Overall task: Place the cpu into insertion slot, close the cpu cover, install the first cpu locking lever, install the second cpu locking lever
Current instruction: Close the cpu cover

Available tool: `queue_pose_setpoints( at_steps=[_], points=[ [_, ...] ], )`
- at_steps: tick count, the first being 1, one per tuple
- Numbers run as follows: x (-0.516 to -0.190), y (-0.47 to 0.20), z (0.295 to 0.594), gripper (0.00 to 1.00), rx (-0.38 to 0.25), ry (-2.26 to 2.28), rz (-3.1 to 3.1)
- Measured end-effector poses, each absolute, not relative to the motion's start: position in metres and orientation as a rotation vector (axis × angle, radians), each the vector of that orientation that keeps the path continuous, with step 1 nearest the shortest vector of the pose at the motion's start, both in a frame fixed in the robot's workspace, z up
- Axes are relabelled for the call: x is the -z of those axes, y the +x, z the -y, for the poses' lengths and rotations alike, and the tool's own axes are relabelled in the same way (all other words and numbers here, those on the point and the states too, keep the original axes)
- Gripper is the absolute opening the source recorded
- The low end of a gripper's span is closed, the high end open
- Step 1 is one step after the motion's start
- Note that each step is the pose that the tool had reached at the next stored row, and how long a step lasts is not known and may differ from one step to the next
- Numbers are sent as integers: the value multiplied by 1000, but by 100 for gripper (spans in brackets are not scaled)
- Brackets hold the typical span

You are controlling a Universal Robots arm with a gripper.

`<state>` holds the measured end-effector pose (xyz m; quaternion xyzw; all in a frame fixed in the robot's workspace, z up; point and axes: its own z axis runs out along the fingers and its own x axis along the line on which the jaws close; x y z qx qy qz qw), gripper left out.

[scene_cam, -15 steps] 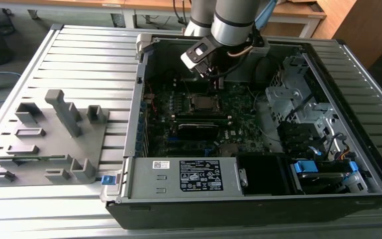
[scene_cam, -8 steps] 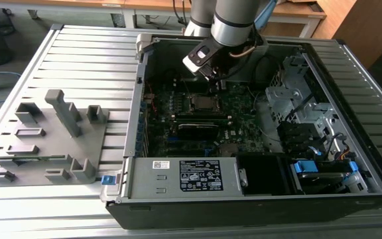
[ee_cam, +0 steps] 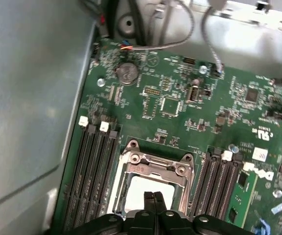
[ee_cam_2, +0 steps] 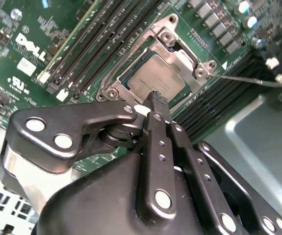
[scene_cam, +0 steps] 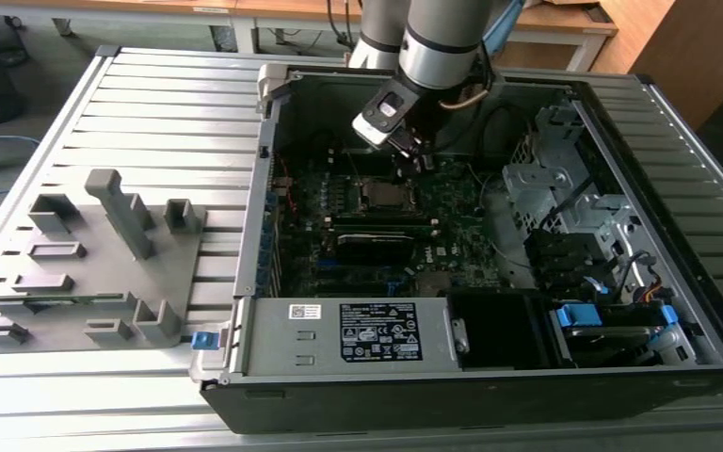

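The cpu (ee_cam_2: 155, 78) already sits in the insertion slot (scene_cam: 364, 194), in the middle of the green board (ee_cam: 180, 107). The cpu cover (ee_cam_2: 172, 32) looks shut over it. The jaws are together, just above the chip's edge. A thin locking lever (ee_cam_2: 258, 81) seems loose, so the levers look left to do

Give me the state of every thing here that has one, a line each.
cpu: seated in the insertion slot, metal top up.
cpu cover: down over the cpu, which shows through its window.
locking lever: thin rod sticking out from the slot's corner; latched or not, cannot tell.
gripper: shut, holding nothing, tips at the cover's edge.
computer case: open, motherboard exposed.
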<state>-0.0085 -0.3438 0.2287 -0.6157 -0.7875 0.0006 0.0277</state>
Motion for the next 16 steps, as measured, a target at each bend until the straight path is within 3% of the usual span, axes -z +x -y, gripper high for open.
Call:
queue_pose_setpoints(
  at_steps=[16],
  points=[
    [-228, -9, 344, 10, -6, -1793, 2512]
  ],
)
